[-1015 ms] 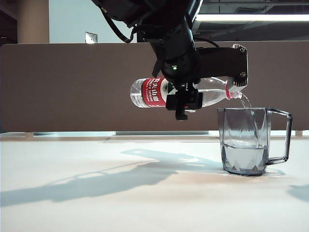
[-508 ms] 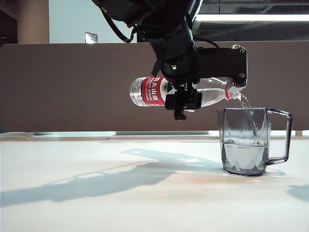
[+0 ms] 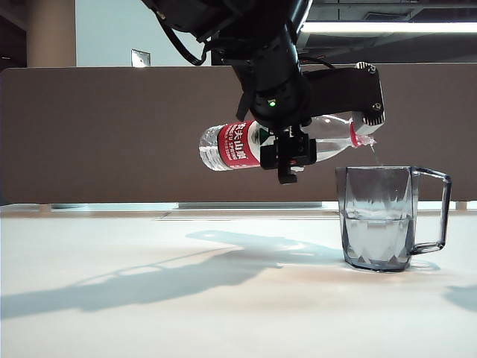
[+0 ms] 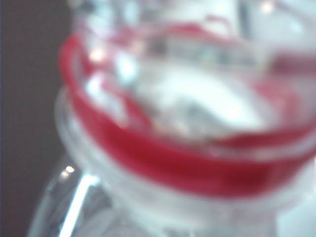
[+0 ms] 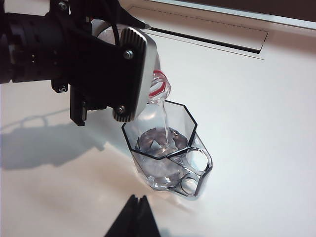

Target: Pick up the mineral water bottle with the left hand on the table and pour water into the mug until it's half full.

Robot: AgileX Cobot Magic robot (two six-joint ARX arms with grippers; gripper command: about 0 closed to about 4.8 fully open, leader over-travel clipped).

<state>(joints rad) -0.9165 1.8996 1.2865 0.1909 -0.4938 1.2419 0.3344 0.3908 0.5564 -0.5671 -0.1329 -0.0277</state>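
Observation:
My left gripper (image 3: 297, 141) is shut on the mineral water bottle (image 3: 238, 145) and holds it nearly level above the table (image 3: 149, 321). The bottle's red-ringed neck (image 3: 356, 135) hangs over the mug's rim. A thin trickle of water falls from the mouth into the mug (image 3: 376, 224), where the water stands about halfway up. The left wrist view is filled by the blurred bottle (image 4: 187, 163) with its red ring, and no fingers show there. In the right wrist view the mug (image 5: 165, 148) sits below the bottle's neck (image 5: 159, 86). My right gripper (image 5: 139, 198) is shut and empty, off to the mug's side.
A brown partition (image 3: 112, 134) runs along the far edge of the table. A long dark slot (image 5: 212, 37) lies in the tabletop behind the mug. The arm's shadow (image 3: 149, 280) falls across the white surface left of the mug.
The bottle's neck has tipped slightly upward and the stream has thinned to a trickle. The water in the mug has risen a little. The right gripper has not moved.

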